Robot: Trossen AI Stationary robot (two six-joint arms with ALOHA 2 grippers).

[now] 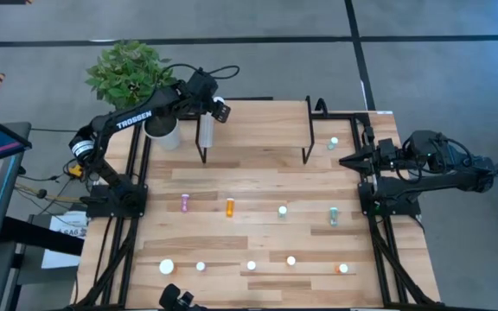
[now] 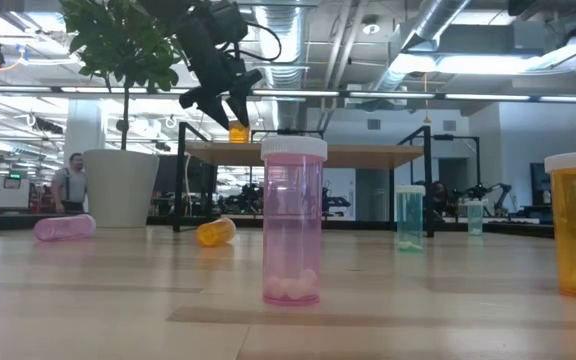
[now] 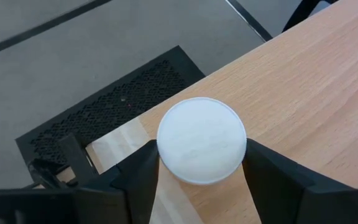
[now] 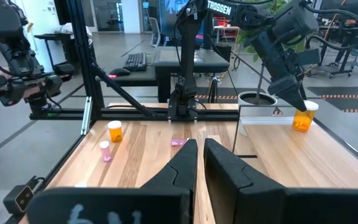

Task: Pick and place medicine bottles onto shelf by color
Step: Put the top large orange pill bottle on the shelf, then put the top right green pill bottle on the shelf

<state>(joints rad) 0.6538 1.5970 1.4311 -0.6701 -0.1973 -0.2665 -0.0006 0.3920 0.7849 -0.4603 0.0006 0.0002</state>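
- Left gripper (image 4: 296, 102) up at the far left corner of the shelf (image 4: 303, 155), its two fingers (image 3: 138, 177) pinching an orange bottle (image 4: 302, 118) by its white cap (image 3: 202, 140).
- From the right wrist view, that orange bottle sits at or just above the light wood shelf top, near the shelf's edge; whether its base touches the planks I cannot tell.
- Low across the table, the same orange bottle (image 2: 238, 131) shows at the level of the shelf top, under the dark fingers.
- Right gripper (image 1: 346, 161) hangs by the right end of the shelf, its fingers slightly apart and carrying nothing.
- Pale teal bottle (image 1: 333, 143) stands upright near the right end of the shelf.
- On the table, a pink bottle (image 1: 184, 203) lies on its side, and a second orange bottle (image 1: 229, 206) lies just to its right.
- Further right, one white-capped bottle (image 1: 282, 211) stands upright and a teal one (image 1: 334, 217) lies tipped over.
- Along the near edge of the table (image 1: 258, 186) stands a row of more bottles, caps up, including a wide white cap (image 1: 166, 267) at the left and an orange one (image 1: 342, 269) at the right.
- A potted plant (image 1: 128, 73) in a white pot (image 1: 162, 130) stands at the far left corner, beside the left arm.
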